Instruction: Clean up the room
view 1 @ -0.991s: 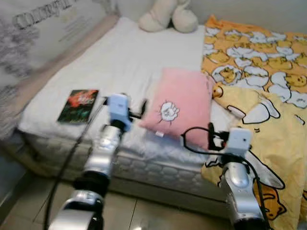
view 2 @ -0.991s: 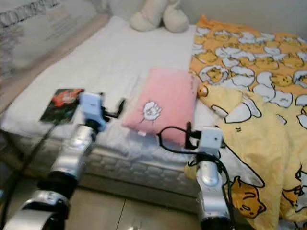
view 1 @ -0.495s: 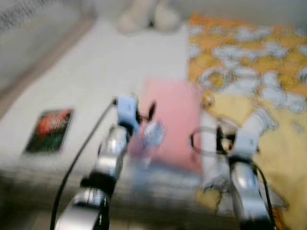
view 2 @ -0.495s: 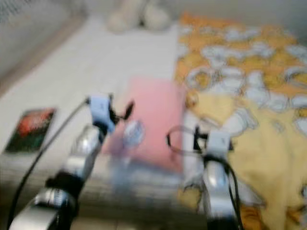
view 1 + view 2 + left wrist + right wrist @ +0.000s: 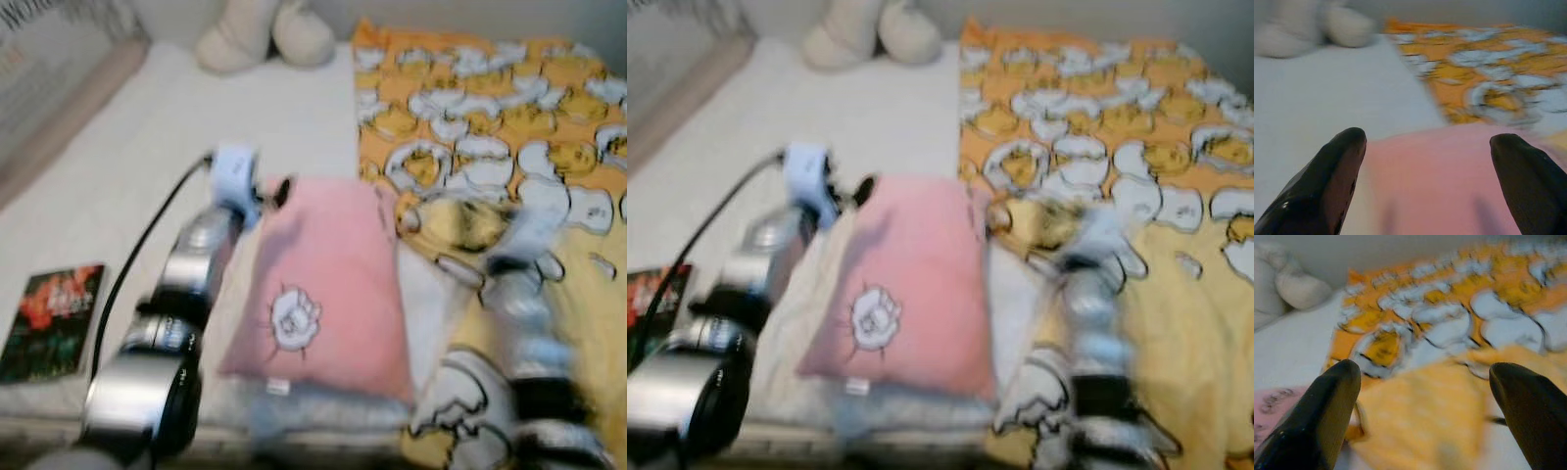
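Note:
A pink pillow (image 5: 328, 284) with a small white print lies on the white mattress (image 5: 157, 127) near the bed's front edge. My left gripper (image 5: 1427, 139) is open, its fingers (image 5: 1334, 171) spread wide just above the pillow's far left corner (image 5: 1449, 171). My left arm (image 5: 191, 284) runs along the pillow's left side. My right arm (image 5: 519, 304) is blurred over the yellow duck-print blanket (image 5: 490, 98). The right gripper (image 5: 1425, 367) is open above a fold of that blanket (image 5: 1425, 416), with nothing between its fingers.
A cream plush toy (image 5: 265, 34) sits at the head of the bed. A dark book (image 5: 54, 318) with a red cover picture lies on the mattress at the left, near the front edge. A padded panel (image 5: 59, 108) borders the bed's left side.
The camera has come closer to the bed. Both arms have reached forward over it: the left gripper now sits at the pillow's far corner, the right over the blanket.

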You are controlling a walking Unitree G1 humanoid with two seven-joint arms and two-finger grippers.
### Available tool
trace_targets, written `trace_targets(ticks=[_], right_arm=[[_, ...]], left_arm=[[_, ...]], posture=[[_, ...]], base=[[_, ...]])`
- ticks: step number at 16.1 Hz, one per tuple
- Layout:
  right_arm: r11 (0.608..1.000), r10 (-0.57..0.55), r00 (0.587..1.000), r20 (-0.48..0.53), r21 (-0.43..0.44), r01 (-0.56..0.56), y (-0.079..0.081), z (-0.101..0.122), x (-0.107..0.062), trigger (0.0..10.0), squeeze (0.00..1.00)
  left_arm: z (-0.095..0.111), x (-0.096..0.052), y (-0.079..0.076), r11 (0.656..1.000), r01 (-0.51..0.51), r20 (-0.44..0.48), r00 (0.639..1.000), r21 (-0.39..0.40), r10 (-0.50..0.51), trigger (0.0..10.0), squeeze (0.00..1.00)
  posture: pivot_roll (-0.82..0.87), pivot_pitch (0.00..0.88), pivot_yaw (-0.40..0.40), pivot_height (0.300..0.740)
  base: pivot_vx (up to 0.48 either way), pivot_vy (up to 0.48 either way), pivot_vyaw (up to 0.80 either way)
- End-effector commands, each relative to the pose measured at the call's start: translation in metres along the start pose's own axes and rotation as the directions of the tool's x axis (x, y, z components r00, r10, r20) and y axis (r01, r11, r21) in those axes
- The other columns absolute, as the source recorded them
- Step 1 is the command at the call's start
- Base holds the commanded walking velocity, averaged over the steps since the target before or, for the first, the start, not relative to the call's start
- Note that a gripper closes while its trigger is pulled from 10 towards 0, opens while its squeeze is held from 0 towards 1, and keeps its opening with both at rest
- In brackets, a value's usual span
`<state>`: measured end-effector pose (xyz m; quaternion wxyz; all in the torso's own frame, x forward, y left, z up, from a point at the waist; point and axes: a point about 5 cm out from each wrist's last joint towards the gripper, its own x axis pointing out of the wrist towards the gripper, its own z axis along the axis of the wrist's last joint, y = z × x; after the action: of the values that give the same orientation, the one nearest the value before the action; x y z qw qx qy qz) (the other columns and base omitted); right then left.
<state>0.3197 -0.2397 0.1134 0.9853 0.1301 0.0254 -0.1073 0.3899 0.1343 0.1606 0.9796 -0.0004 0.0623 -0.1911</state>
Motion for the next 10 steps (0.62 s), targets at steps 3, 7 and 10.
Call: trace_targets(ticks=[3, 7, 10], right_arm=[[0.959, 0.202, 0.95, -0.24, 0.243, -0.143, -0.002, -0.02, -0.012, 10.0, 0.0], [0.924, 0.266, 0.898, -0.352, 0.358, -0.133, -0.004, -0.045, -0.016, 10.0, 0.0], [0.904, 0.311, 0.885, -0.346, 0.396, -0.163, 0.005, -0.057, -0.009, 10.0, 0.0]], left_arm=[[-0.002, -0.016, 0.042, 0.994, -0.041, -0.141, 0.99, -0.1, 0.026, 10.0, 0.0], [-0.026, -0.027, 0.053, 0.975, -0.07, -0.311, 0.95, -0.212, 0.001, 10.0, 0.0], [-0.048, -0.027, 0.041, 0.936, -0.065, -0.352, 0.934, -0.347, -0.066, 10.0, 0.0]], posture=[[0.08, 0.0, 0.033, 0.74], [0.09, 0.0, 0.046, 0.74], [0.08, 0.0, 0.04, 0.74]], base=[[0.0, 0.0, 0.0], [0.0, 0.0, 0.0], [0.0, 0.0, 0.0]])
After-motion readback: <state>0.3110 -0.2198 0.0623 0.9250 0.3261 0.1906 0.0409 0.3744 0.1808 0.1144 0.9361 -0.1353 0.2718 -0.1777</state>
